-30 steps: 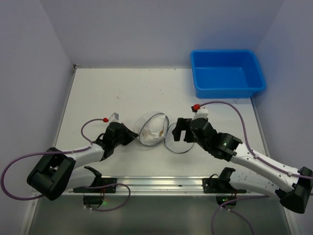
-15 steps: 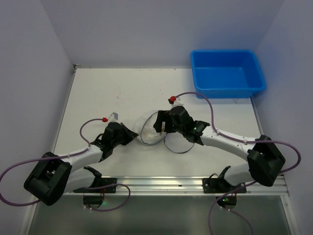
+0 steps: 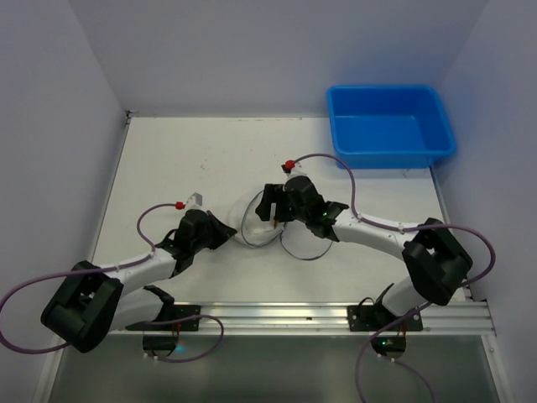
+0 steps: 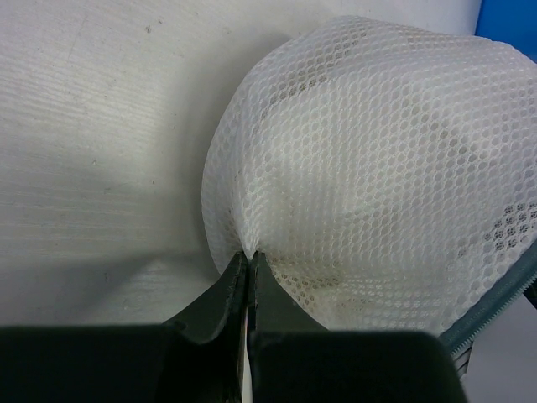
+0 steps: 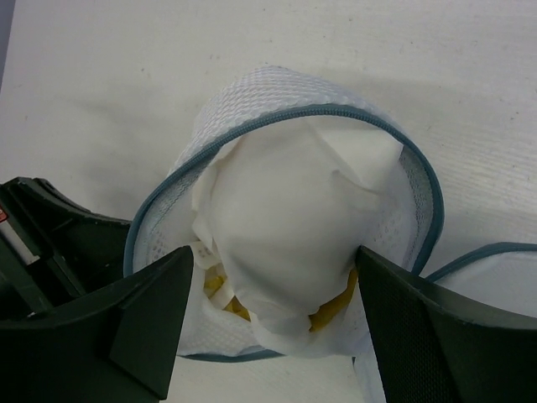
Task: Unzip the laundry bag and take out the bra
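The laundry bag (image 3: 250, 227) lies mid-table, a white mesh pouch (image 4: 377, 168) with a grey-blue zipper rim (image 5: 294, 112) unzipped and gaping. Inside it sits the bra (image 5: 329, 309), a pale domed cup with mustard-yellow edges showing beneath. My left gripper (image 4: 249, 252) is shut on a pinch of mesh at the bag's left side (image 3: 225, 233). My right gripper (image 5: 275, 252) hangs open over the bag's mouth (image 3: 270, 211). Its fingers (image 5: 143, 311) stand on either side of the domed cup.
The bag's unzipped lid flap (image 3: 302, 248) lies on the table just right of it. A blue plastic bin (image 3: 390, 126) stands at the back right. Purple cables loop off both arms above the white tabletop (image 3: 185, 159).
My right arm has swung left from beside the bag to over its open mouth, and its jaws have narrowed slightly. The left gripper has kept its pinch on the mesh.
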Robot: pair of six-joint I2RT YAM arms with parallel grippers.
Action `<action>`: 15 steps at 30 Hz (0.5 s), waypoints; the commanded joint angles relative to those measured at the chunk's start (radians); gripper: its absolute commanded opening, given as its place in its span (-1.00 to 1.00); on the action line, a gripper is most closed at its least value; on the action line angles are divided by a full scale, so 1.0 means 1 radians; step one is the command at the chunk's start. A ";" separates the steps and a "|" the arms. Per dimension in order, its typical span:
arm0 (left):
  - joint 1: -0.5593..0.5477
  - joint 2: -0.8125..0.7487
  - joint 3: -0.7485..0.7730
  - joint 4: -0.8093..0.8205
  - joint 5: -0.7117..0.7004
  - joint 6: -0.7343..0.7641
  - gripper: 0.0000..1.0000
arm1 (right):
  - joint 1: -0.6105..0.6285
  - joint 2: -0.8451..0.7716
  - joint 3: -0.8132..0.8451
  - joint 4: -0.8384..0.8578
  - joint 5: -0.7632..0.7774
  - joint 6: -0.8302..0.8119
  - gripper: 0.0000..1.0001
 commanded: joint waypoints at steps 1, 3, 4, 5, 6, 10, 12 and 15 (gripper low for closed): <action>-0.004 -0.006 -0.006 0.012 -0.003 -0.004 -1.00 | -0.012 0.022 0.041 0.045 0.004 0.001 0.60; -0.004 -0.006 -0.009 0.011 -0.003 -0.004 -1.00 | -0.012 0.028 0.044 0.023 0.024 0.009 0.60; -0.004 -0.005 -0.011 0.012 -0.003 -0.004 -1.00 | -0.012 0.031 0.043 0.024 0.023 0.007 0.60; -0.004 -0.005 -0.011 0.012 -0.003 -0.004 -1.00 | -0.012 0.034 0.043 0.027 0.021 0.001 0.60; -0.004 -0.005 -0.012 0.017 -0.001 -0.006 -1.00 | -0.012 0.037 0.043 0.036 0.008 -0.005 0.59; -0.004 -0.003 -0.011 0.025 -0.001 -0.004 -1.00 | -0.012 0.049 0.051 0.078 -0.038 -0.040 0.40; -0.004 -0.002 -0.009 0.025 -0.001 0.002 -1.00 | -0.010 0.062 0.066 0.087 -0.057 -0.062 0.24; -0.004 -0.003 -0.008 0.025 -0.001 0.005 -1.00 | -0.012 0.072 0.080 0.094 -0.075 -0.077 0.02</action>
